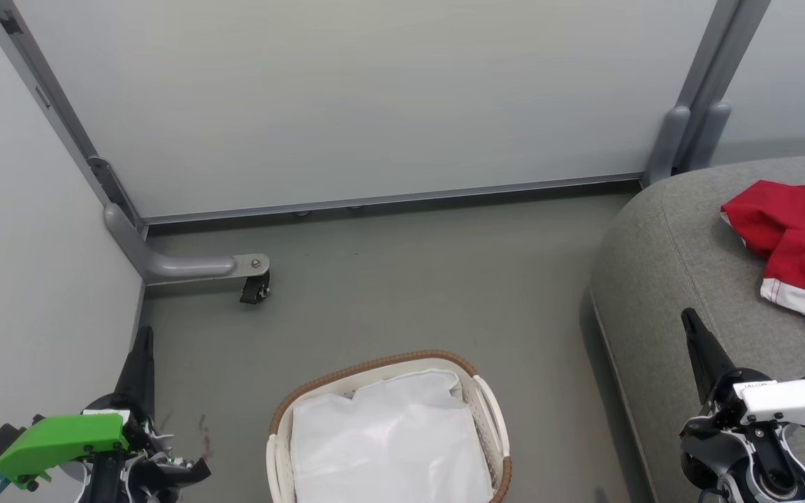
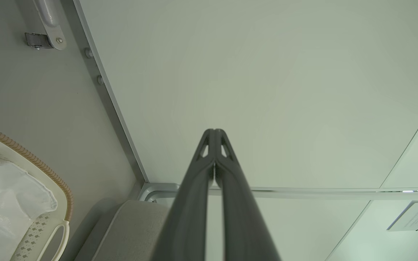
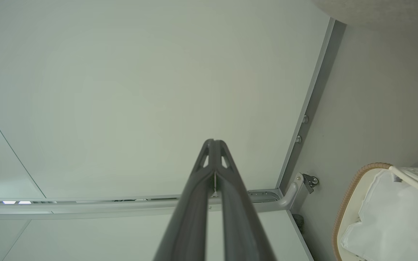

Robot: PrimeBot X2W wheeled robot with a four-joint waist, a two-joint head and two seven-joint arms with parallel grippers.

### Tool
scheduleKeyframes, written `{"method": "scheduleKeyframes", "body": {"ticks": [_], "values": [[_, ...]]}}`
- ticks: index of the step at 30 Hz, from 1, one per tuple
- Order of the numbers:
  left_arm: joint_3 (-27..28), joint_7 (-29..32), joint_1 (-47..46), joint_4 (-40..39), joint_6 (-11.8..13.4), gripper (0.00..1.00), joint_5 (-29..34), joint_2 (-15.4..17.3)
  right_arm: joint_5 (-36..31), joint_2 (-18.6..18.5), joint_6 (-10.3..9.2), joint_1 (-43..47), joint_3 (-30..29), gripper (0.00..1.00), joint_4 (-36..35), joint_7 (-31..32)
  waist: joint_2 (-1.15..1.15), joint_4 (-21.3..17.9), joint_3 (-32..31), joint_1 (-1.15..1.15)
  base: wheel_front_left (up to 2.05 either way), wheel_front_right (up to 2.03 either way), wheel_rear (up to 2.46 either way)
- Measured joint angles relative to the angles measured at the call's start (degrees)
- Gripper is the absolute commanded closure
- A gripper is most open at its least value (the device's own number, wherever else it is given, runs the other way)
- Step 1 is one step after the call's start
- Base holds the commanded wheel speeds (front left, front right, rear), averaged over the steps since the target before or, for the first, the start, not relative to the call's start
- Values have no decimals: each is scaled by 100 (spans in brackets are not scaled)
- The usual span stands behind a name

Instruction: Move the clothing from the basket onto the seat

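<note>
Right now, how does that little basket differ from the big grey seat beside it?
The basket is white plastic with a brown woven rim; the seat is grey fabric. The basket is far smaller than the seat. The basket holds a white cloth liner, while the seat bears the red and white clothing. Both stand on the floor and have rounded edges.

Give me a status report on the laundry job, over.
Left gripper shut, empty. Right gripper shut, empty. Clothing lying on the seat; basket shows just its white liner. Nothing in the way.
</note>
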Motion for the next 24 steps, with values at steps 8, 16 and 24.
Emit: {"method": "scheduleKeyframes", "body": {"ticks": [8, 16, 24], "values": [[0, 0, 0, 0, 0, 100, 0, 0, 0, 0, 0, 1, 0, 100, 0, 0, 0, 0, 0, 0, 0, 0, 0], [0, 0, 0, 0, 0, 100, 0, 0, 0, 0, 0, 1, 0, 100, 0, 0, 0, 0, 0, 0, 0, 0, 0], [0, 0, 0, 0, 0, 100, 0, 0, 0, 0, 0, 1, 0, 100, 0, 0, 0, 0, 0, 0, 0, 0, 0]]}}
